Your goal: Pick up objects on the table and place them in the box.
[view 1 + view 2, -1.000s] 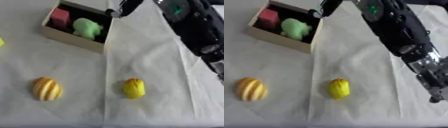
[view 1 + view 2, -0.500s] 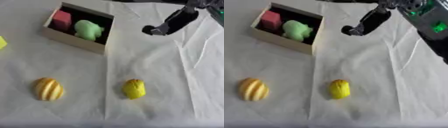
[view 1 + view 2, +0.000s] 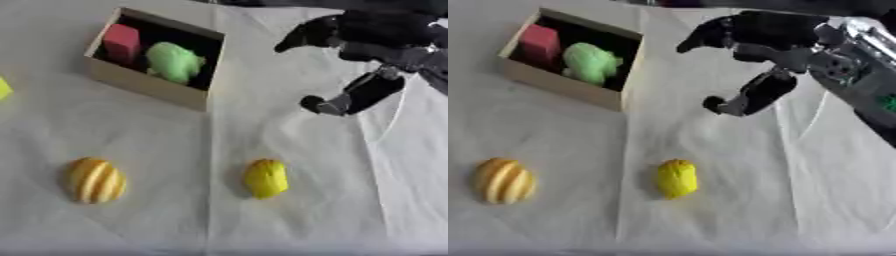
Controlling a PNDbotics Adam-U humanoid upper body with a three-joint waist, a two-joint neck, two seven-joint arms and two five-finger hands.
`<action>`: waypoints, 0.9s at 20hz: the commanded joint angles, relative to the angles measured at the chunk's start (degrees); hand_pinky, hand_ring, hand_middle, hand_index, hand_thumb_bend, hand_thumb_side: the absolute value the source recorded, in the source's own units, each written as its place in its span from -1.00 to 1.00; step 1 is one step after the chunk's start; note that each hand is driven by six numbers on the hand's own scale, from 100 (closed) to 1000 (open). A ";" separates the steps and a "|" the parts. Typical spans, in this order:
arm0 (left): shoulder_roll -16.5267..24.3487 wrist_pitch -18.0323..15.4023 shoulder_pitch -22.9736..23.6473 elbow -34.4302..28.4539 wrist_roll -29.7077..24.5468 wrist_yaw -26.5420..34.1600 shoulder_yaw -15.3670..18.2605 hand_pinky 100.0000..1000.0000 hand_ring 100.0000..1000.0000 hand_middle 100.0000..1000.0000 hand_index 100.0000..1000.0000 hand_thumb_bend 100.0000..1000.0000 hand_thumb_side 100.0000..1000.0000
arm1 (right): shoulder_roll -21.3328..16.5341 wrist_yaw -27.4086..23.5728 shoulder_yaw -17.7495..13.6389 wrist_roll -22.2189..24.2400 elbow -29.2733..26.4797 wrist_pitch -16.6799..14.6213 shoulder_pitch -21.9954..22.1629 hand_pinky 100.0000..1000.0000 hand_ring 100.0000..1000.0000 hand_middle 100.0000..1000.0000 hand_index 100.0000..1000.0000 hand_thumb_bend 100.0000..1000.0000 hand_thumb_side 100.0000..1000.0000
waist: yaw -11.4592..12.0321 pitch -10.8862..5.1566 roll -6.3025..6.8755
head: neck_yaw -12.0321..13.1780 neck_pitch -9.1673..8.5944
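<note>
tan box with black interior, red block, green toy, yellow-orange striped object, plain yellow object, white cloth, black hand

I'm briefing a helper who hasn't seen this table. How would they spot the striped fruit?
Start at the open box at the table's far left. Come straight toward the near edge: the orange striped object lies alone on the white cloth. The plain yellow object to its right has no stripes.

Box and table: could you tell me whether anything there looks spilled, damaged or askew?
Nothing spilled or damaged. The box sits skewed to the table's edges, upright, with a red block and green toy inside.
</note>
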 commanded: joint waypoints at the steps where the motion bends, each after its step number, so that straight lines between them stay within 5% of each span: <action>1: 1.75 0.08 -0.16 -0.53 -0.02 -0.20 0.55 0.40 0.66 0.39 0.59 -0.90 -0.01 | -0.89 1.18 1.57 -1.36 -0.92 0.32 -0.12 0.60 0.74 0.64 0.85 -0.61 -0.34 | -0.23 -2.00 -0.46 | 0.17 0.22; 8: 1.67 0.14 -0.06 -0.38 -0.11 -0.09 0.46 0.40 0.66 0.39 0.59 -0.91 0.00 | 2.80 4.12 5.59 -2.15 -0.92 3.00 2.31 0.61 0.76 0.64 0.86 -0.60 -0.18 | -0.45 -2.01 -0.77 | 0.23 0.22; 18: 1.76 0.21 -0.15 -0.33 -0.18 -0.08 0.39 0.40 0.66 0.39 0.59 -0.91 0.00 | 2.89 6.94 8.19 0.12 -0.92 -0.89 7.33 0.64 0.79 0.66 0.88 -0.50 -0.21 | -0.58 -1.92 -1.10 | 0.17 0.22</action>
